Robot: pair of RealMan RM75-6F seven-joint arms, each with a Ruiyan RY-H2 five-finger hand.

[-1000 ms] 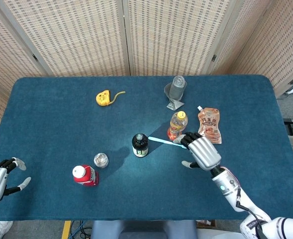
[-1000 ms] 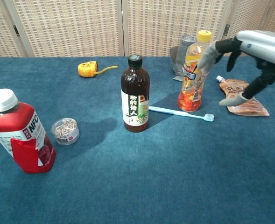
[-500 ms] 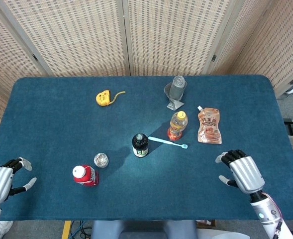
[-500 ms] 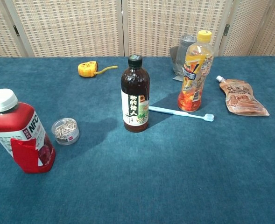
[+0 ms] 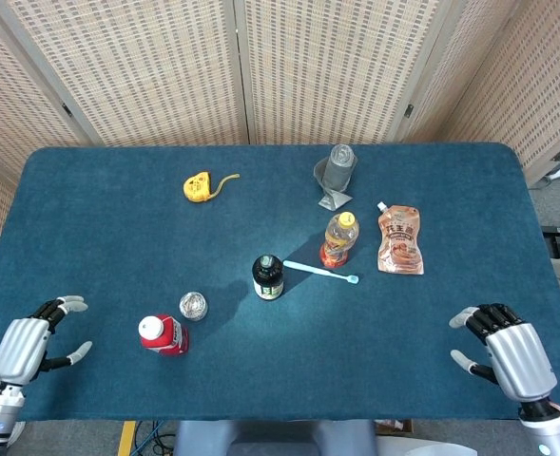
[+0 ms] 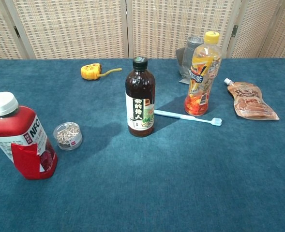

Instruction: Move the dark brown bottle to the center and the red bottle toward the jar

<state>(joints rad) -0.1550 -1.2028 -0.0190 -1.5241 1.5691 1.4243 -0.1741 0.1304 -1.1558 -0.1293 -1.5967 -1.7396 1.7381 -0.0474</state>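
Dark brown bottle (image 5: 268, 276): upright near the middle of the table (image 5: 99, 228), capped, label facing the chest camera, with nothing touching it. Your right hand (image 5: 508, 353), which a second ago hovered just beside the orange-drink bottle (image 5: 338, 238) and the toothbrush (image 5: 321, 272), has drawn back to the near right edge of the table, and it has dropped out of the chest view altogether. Read this as the first half of the task apparently done: the bottle stands released at centre, well apart from that hand.

Right hand: empty, fingers spread and lightly curled. Left hand (image 5: 30, 347): also empty, fingers apart, and it has crept inward along the near left edge over the same second.

Red bottle (image 5: 163, 334): upright with its white cap on, near the front left of the table, with the small jar (image 5: 193, 305) just beside it on the far right side but not touching. Your left hand lies to its left, apart from it with bare cloth between, and is the nearer hand for the remaining move. Judged from the layout, only a short push or lift toward the jar is left.

Also present: tape measure (image 5: 198, 185), clear bottle (image 5: 337, 174), snack pouch (image 5: 399, 240).
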